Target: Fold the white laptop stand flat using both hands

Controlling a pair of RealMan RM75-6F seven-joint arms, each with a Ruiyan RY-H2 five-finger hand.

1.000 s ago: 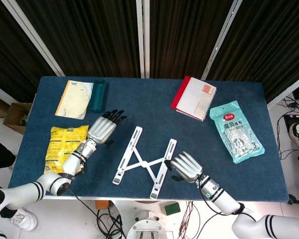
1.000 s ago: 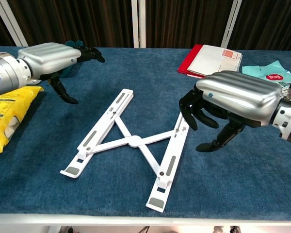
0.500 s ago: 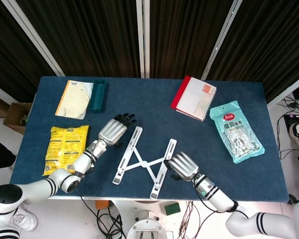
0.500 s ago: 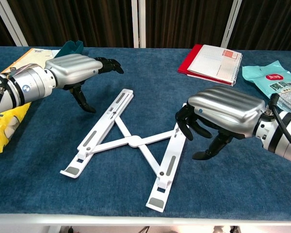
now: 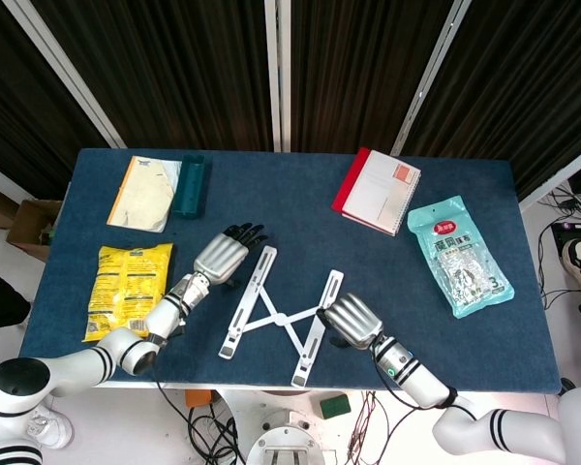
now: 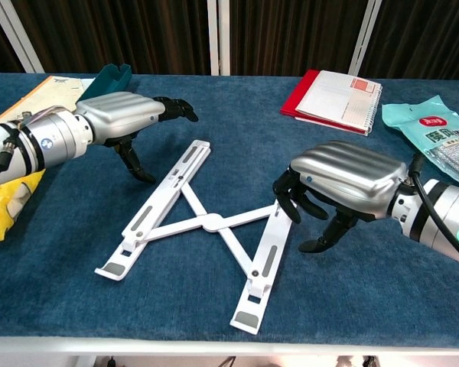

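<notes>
The white laptop stand [image 5: 279, 316] [image 6: 206, 222] lies spread open in an X on the blue table, its two rails apart. My left hand [image 5: 221, 257] [image 6: 127, 114] hovers just left of the far end of the left rail, with fingers stretched forward, thumb pointing down and nothing in it. My right hand [image 5: 352, 320] [image 6: 344, 178] sits at the outer side of the right rail. Its fingers [image 6: 289, 200] curl down against the rail's upper end. The thumb stays apart on the table side, so the hand grips nothing.
A red-edged notebook [image 5: 378, 191] [image 6: 333, 92] and a teal snack bag [image 5: 460, 254] [image 6: 436, 130] lie at the back right. A yellow bag [image 5: 126, 286] [image 6: 4, 195], a booklet [image 5: 147, 192] and a teal tray [image 5: 191, 184] [image 6: 111, 76] lie on the left.
My left hand has come right and lower, close to the left rail's far end. My right hand has come down with its fingers at the right rail. The stand has not moved.
</notes>
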